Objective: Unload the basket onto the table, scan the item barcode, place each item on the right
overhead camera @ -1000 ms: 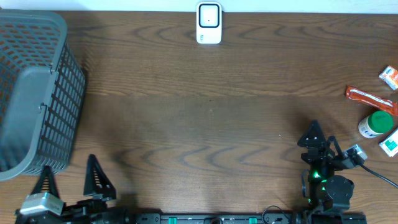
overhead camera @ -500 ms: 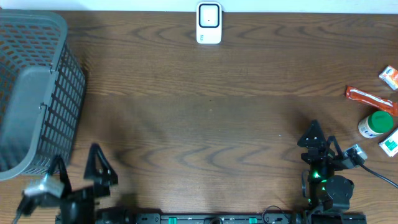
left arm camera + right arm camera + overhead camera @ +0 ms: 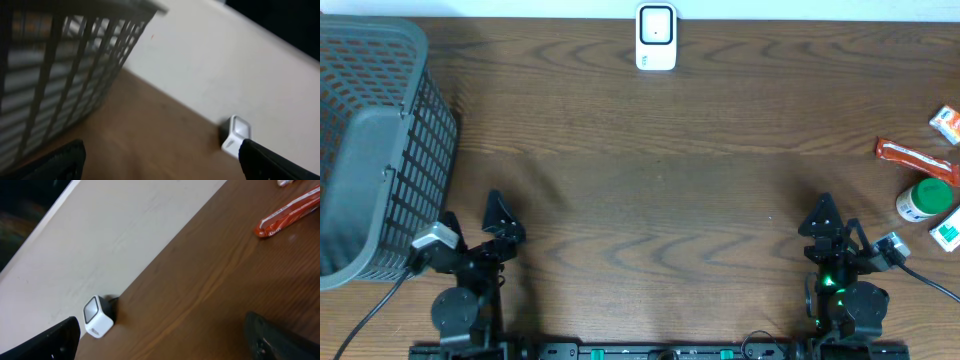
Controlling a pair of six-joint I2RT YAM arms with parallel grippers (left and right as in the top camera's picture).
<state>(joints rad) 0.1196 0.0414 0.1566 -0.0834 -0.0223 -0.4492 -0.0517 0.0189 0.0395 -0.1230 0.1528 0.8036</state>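
The white barcode scanner [image 3: 656,38] stands at the table's far edge, centre; it also shows in the left wrist view [image 3: 235,134] and the right wrist view [image 3: 97,316]. Items lie at the right edge: a red packet [image 3: 916,160] [image 3: 287,212], a green-capped white bottle [image 3: 926,198] and two small boxes [image 3: 946,123] [image 3: 947,230]. I can make out no barcode. My left gripper [image 3: 475,222] [image 3: 162,167] is open and empty near the front left. Near the front right, left of the items, my right gripper [image 3: 838,228] [image 3: 165,342] is also open and empty.
A grey mesh basket [image 3: 375,150] [image 3: 55,65] fills the left side, close to my left gripper. Bare brown wood lies between the two arms and the scanner. A white wall runs behind the table.
My left arm has swung right and forward, from the front-left corner by the basket to a spot facing the far edge. The right arm has not moved.
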